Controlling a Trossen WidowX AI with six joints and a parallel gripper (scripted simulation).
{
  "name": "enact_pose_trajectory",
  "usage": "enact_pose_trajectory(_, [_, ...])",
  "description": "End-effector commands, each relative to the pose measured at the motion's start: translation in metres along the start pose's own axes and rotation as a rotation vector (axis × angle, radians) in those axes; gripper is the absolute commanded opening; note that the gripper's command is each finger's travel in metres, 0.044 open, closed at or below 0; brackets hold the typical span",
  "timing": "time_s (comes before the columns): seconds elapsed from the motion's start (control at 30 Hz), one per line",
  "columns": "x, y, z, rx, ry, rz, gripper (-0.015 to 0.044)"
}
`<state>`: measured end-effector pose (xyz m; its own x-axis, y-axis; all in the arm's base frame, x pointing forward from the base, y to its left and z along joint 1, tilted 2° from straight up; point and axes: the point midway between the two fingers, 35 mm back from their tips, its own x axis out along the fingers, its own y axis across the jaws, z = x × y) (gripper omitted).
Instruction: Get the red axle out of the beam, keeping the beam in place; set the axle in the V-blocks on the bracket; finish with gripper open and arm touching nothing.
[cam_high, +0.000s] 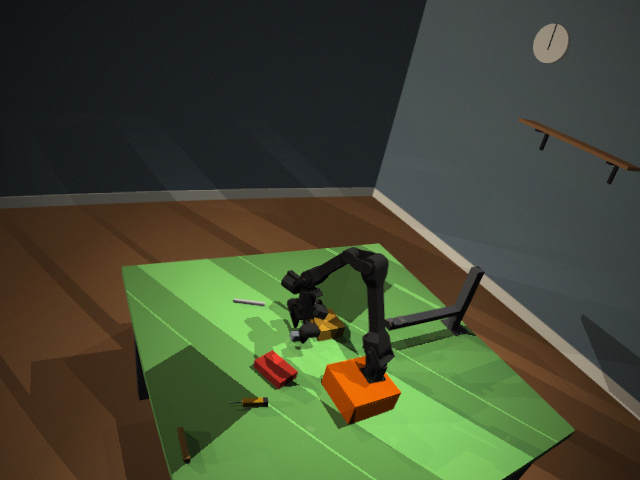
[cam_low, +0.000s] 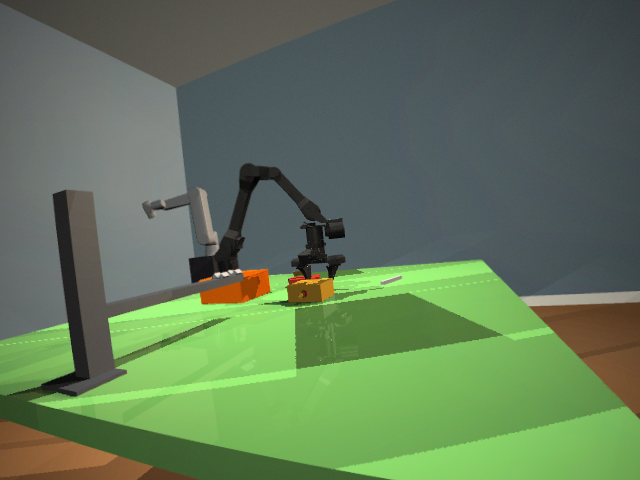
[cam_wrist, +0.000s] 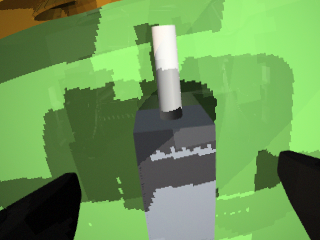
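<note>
Showing a small patch of saturated red within the round hole of the amber beam (cam_high: 328, 329) (cam_low: 320, 290), with most of the red axle (cam_low: 303, 294) being hidden inside. Looking round and partly shadowed at the mouth; keeping its full length and far end out of sight. Pointing through the hole, with the long axis running level along the bench (cam_high: 439, 423) (cam_low: 361, 403) (cam_wrist: 265, 30) and facing the exterior view at the visible opening. Sitting inside the beam, well apart from the dark bracket (cam_high: 429, 316) (cam_low: 85, 289) with its upright post and level arm.

Spreading wide above the bench near the beam: the tool (cam_high: 299, 330) (cam_low: 318, 277) (cam_wrist: 182, 175), with dark fingers standing apart on either side of a grey block (cam_high: 295, 335) (cam_wrist: 177, 200) and gripping nothing. Projecting from the block's end in the wrist view: a pale cylindrical pin (cam_wrist: 166, 67). Lying nearby: a red block (cam_high: 275, 367) (cam_low: 296, 280).
</note>
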<state>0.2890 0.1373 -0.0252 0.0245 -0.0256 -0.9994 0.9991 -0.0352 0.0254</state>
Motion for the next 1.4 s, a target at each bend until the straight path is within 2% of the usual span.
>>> enact_pose_trajectory(0.0, [-0.010,0.003,-0.002,-0.003,0.008,0.010,0.0440])
enact_pose_trajectory(0.77, [-0.058,0.003,-0.002,-0.003,0.008,0.011,0.0440])
enact_pose_trajectory(0.83, [-0.050,0.002,0.002,-0.045,0.002,0.003,0.0440])
enact_pose_trajectory(0.93, [-0.050,0.007,0.010,-0.206,0.001,0.004,0.0440])
enact_pose_trajectory(1.37, [-0.051,0.031,0.073,-1.284,-0.004,0.006,0.0440])
